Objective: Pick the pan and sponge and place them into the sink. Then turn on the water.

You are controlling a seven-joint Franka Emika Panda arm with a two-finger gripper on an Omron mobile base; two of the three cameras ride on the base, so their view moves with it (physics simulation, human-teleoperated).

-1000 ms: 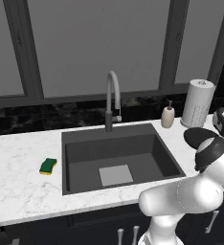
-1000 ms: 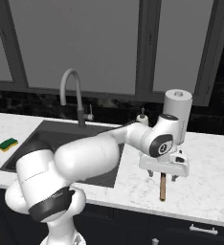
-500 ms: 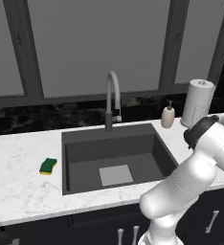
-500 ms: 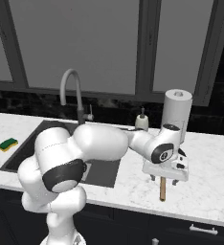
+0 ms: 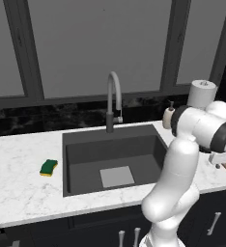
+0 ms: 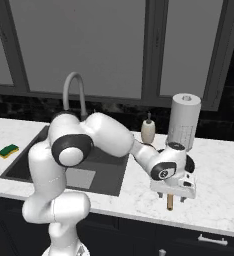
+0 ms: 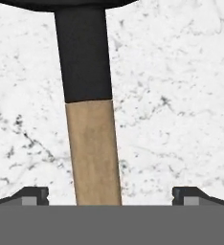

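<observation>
On the white marbled counter [image 5: 18, 193], the small green and yellow sponge [image 5: 48, 167] lies left of the sink [image 5: 86, 159], a dark recessed basin under an arched grey faucet [image 5: 113, 99]. A soap bottle [image 6: 148, 131] and paper towel roll [image 6: 184, 121] stand at the back edge, behind the arm. Further right, near the front edge, the gripper [image 6: 175, 194] hangs with fingers spread wide on either side of the pan [image 7: 87, 62]'s wooden handle [image 7: 94, 153], not touching it.
</observation>
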